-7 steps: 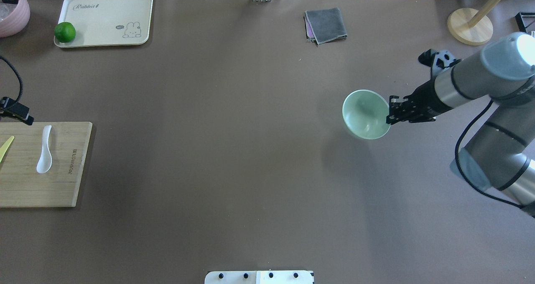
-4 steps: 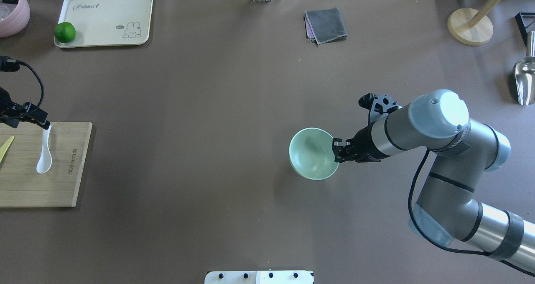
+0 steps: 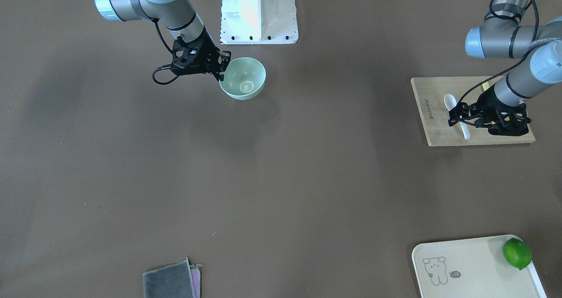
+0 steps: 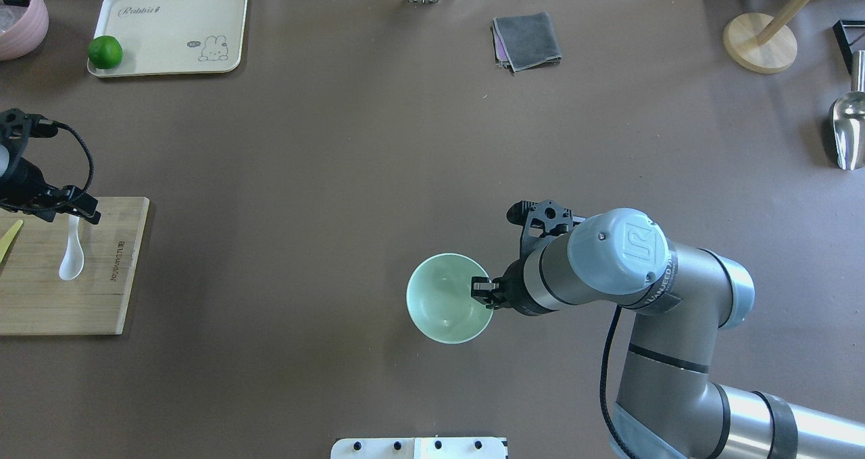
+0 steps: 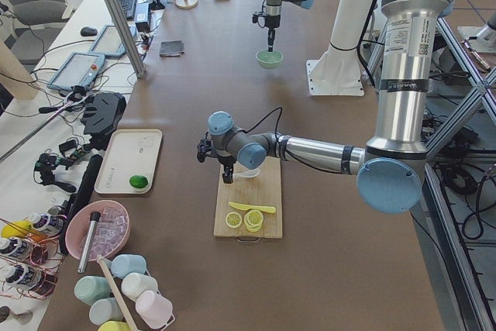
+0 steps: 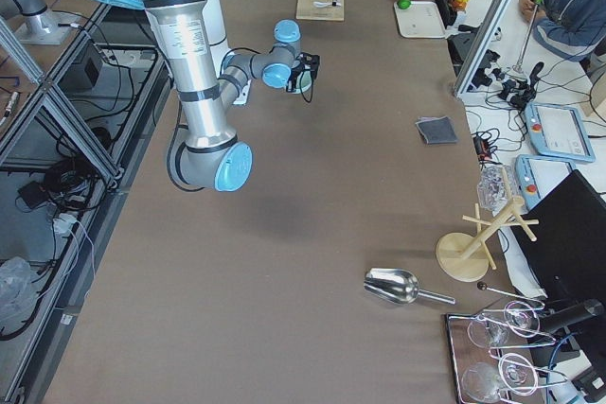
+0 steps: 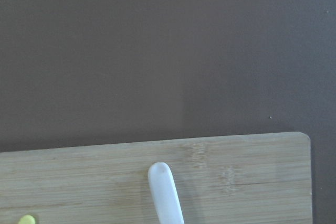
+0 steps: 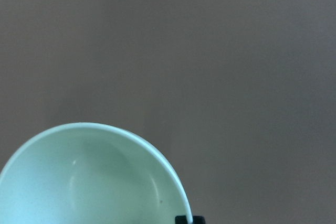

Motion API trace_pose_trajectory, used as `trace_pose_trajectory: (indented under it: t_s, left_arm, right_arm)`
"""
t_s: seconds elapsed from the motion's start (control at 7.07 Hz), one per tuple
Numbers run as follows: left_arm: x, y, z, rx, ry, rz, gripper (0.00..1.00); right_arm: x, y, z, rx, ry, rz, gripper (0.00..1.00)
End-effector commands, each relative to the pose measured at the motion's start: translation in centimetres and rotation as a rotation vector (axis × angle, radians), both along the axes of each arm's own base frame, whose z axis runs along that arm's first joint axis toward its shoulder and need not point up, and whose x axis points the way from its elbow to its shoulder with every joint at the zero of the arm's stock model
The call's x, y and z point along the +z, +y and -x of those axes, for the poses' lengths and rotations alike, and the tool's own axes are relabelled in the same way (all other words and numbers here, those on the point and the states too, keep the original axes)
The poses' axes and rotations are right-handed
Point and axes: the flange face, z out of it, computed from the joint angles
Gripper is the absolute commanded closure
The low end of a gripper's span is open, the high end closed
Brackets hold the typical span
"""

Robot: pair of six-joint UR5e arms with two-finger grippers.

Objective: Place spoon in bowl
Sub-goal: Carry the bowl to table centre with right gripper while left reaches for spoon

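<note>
Right jaws, clamped on the mint-green bowl (image 4: pixel 442 297), have brought it centreward, shortening the trip for the soup spoon (image 4: pixel 71 264), which left jaws, gap unreadable, now reach.

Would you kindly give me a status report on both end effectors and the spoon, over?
Right end effector shut on bowl rim. Left end effector over spoon handle, jaw gap unclear. Spoon lying on cutting board, bowl empty.

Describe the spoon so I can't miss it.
Find the rectangular bamboo cutting board at the overhead view's left edge. The small glossy white soup spoon lies on it; unlike the thin pale-yellow knife beside it, it has a deep oval scoop.
</note>
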Motion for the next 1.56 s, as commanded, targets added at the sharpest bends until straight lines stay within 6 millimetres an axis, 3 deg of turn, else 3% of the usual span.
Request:
trace_pose_trajectory:
  t_s: [0.0, 0.14, 0.28, 0.42, 0.71, 0.85, 1.13, 1.27, 1.41]
  left_arm:
    - [0.5, 0.1, -0.9, -0.019, -0.016, -0.005, 0.37]
    - [0.3, 0.3, -1.3, -0.029, -0.007, -0.003, 0.53]
    - [0.4, 0.3, -1.3, -0.03, -0.006, -0.003, 0.73]
    - [0.3, 0.4, -1.3, -0.038, -0.005, 0.004, 0.97]
    - [-0.5, 0.3, -1.3, -0.042, 0.004, -0.005, 1.0]
    - [-2.6, 0.3, -1.4, -0.043, 0.03, -0.021, 1.0]
    - [-9.2, -0.5, -3.0, -0.094, 0.119, -0.005, 1.0]
    - [-13.1, -1.0, -5.6, -0.097, 0.177, 0.021, 1.0]
    - [-17.3, -0.4, -8.5, -0.114, 0.226, 0.059, 1.0]
  right_arm:
    - [-2.2, 1.5, 1.8, -0.005, 0.024, 0.022, 1.0]
    - [-2.4, 2.0, 2.2, -0.005, 0.022, 0.027, 1.0]
    - [-2.2, 2.1, 2.6, 0.011, 0.031, 0.035, 0.01]
    - [-2.4, 2.0, 2.6, 0.037, 0.029, 0.038, 0.0]
    - [-3.3, 1.5, 1.6, 0.047, 0.009, 0.035, 0.0]
    - [-3.4, 0.4, 0.1, 0.064, 0.002, 0.04, 0.0]
    - [-1.7, -3.0, -6.1, 0.077, 0.023, 0.095, 0.0]
    - [-0.4, -4.3, -9.2, 0.059, 0.03, 0.065, 0.0]
    - [2.2, -5.5, -11.8, 0.036, 0.06, 0.046, 0.0]
